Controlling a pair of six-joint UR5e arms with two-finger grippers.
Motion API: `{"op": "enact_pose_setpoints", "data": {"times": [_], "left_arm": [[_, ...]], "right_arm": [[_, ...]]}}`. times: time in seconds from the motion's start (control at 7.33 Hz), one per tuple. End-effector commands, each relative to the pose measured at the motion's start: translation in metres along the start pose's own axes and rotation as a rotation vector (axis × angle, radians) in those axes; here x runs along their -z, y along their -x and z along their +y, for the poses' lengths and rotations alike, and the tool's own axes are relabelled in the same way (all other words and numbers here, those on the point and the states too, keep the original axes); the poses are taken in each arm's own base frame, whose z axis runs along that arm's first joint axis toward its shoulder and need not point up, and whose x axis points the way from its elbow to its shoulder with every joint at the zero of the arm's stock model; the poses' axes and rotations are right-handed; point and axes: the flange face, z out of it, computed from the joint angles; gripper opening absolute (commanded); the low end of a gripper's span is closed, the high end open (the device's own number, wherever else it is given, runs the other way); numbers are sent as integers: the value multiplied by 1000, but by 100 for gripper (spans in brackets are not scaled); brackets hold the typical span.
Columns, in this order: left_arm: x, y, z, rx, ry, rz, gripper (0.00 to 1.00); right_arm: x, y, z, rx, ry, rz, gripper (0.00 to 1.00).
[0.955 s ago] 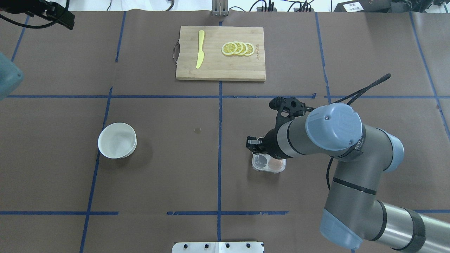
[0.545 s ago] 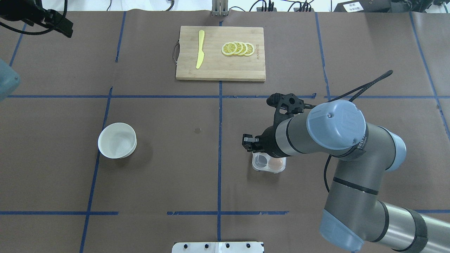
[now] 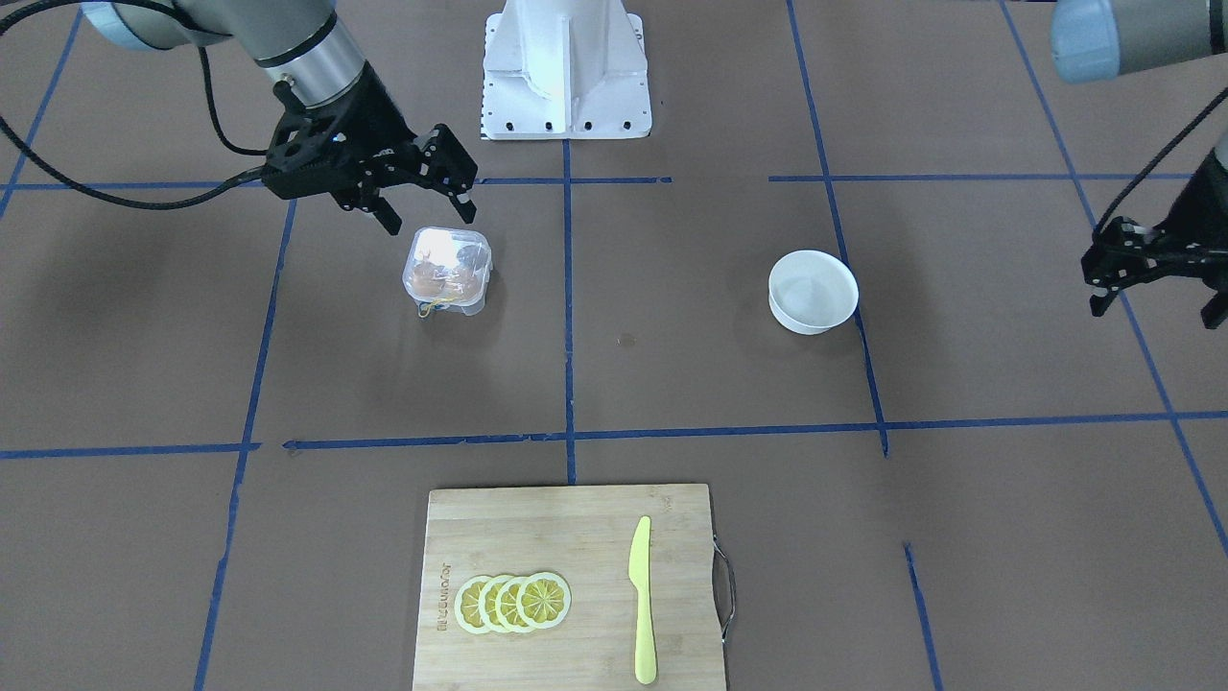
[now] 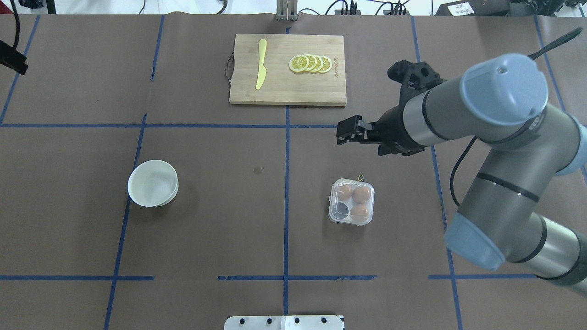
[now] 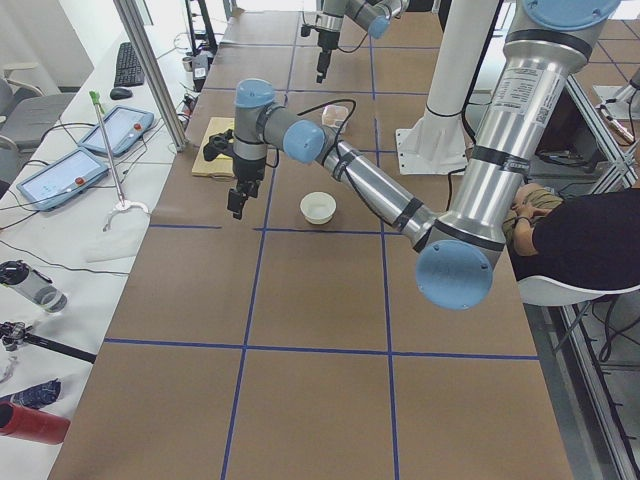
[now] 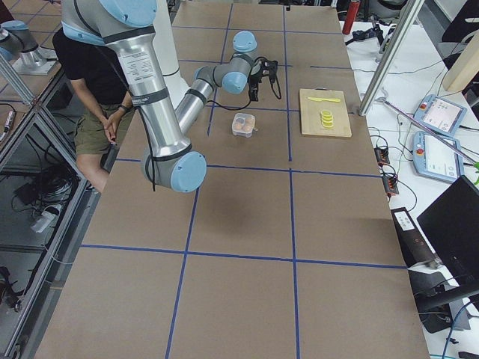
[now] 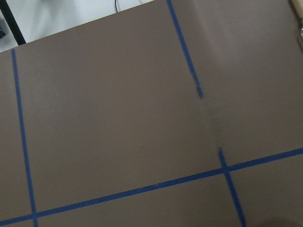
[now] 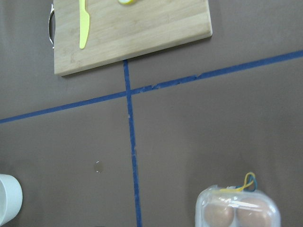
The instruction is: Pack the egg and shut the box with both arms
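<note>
You'll see the right arm (image 4: 504,183) is made of smooth grey metal tubes with black bands at the joints and rounded pale blue caps, and one cap (image 4: 503,89) has a small screw on its face. The right end effector (image 3: 430,216) is black and angular with two fingers, and a thin black cable (image 3: 144,197) runs from its wrist. The left end effector (image 3: 1154,315) looks the same, under the grey, blue-capped left arm (image 3: 1132,34).
</note>
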Motion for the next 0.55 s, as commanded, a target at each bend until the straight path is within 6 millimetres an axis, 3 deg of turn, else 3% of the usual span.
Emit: {"op": "enact_pose_setpoints", "data": {"times": [0.0,0.14,0.27,0.41], "left_arm": [[-34,105,26,-66,23,19,100],[-52,132,46,-68,11,14,100],[-70,148,57,-59,17,12,100],[-74,165,74,-62,26,5,100]], "right_arm": [[32,-54,-64,89,-15,124,100],[52,-90,-89,157,0,193,100],[65,-136,-107,177,20,252,100],[81,-203,-135,174,36,314,100]]}}
